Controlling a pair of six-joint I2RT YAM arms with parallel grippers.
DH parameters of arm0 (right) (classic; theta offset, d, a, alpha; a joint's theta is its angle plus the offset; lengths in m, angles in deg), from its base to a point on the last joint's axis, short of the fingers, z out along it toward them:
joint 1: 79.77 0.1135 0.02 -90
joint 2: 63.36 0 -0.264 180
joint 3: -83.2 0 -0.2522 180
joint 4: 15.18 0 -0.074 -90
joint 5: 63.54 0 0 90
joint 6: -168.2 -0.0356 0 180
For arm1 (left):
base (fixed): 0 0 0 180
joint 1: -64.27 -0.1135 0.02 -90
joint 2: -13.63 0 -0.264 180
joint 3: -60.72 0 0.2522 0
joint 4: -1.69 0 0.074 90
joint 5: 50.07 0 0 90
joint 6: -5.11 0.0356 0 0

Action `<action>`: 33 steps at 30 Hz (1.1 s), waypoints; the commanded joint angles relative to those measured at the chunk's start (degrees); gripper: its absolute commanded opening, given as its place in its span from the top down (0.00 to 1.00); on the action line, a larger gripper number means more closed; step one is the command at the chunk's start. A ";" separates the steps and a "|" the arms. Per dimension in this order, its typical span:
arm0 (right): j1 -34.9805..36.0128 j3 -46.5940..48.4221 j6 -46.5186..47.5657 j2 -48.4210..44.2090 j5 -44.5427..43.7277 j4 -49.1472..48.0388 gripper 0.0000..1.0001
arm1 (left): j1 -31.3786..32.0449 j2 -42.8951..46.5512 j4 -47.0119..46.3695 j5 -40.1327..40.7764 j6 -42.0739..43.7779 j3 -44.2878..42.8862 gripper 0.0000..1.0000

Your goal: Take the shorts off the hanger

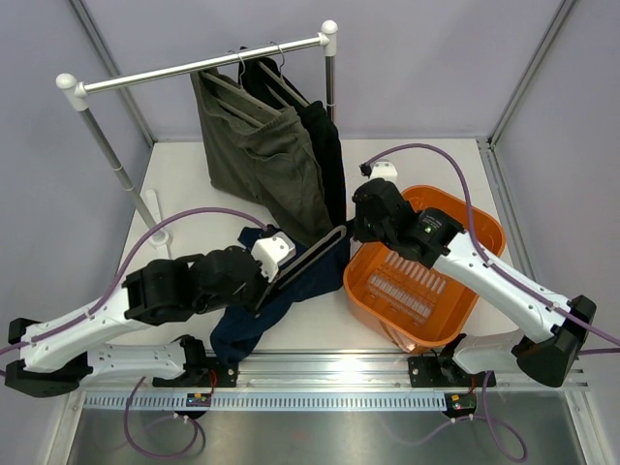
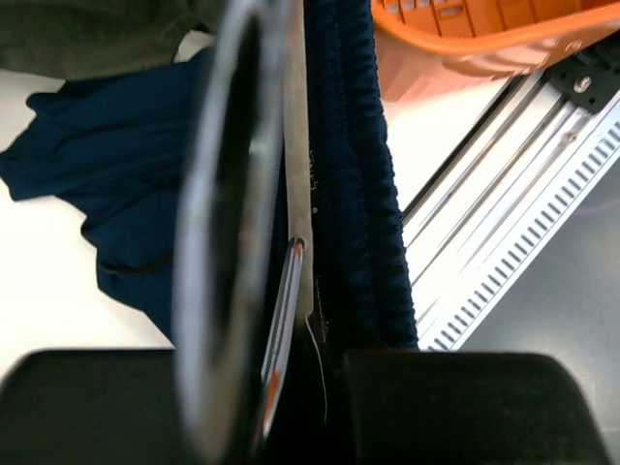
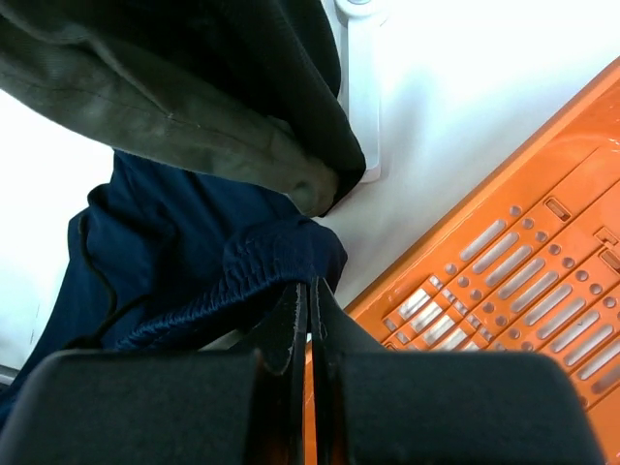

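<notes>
The navy shorts (image 1: 247, 325) hang from a grey-beige hanger (image 1: 305, 262) held low over the table. My left gripper (image 1: 276, 266) is shut on that hanger, with the hanger's bar (image 2: 228, 194) and the navy waistband (image 2: 358, 174) running up between its fingers. My right gripper (image 1: 356, 230) sits at the hanger's far end. In the right wrist view its jaws (image 3: 310, 286) are shut, and the tips bite the edge of the navy waistband (image 3: 271, 257). Olive-grey shorts (image 1: 257, 160) and black shorts (image 1: 327, 155) hang on the rail.
A white-capped metal rail (image 1: 194, 66) spans the back on two posts, and one white foot (image 3: 363, 87) lies close to the hanging hems. An orange slotted basket (image 1: 484, 228) stands at the right, just beside my right gripper. The aluminium base rail (image 2: 542, 174) runs along the near edge.
</notes>
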 commanded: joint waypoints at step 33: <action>50.37 6.80 5.47 14.55 -4.23 -13.93 1.00 | 1.42 6.61 -7.19 22.78 -1.53 -9.37 1.00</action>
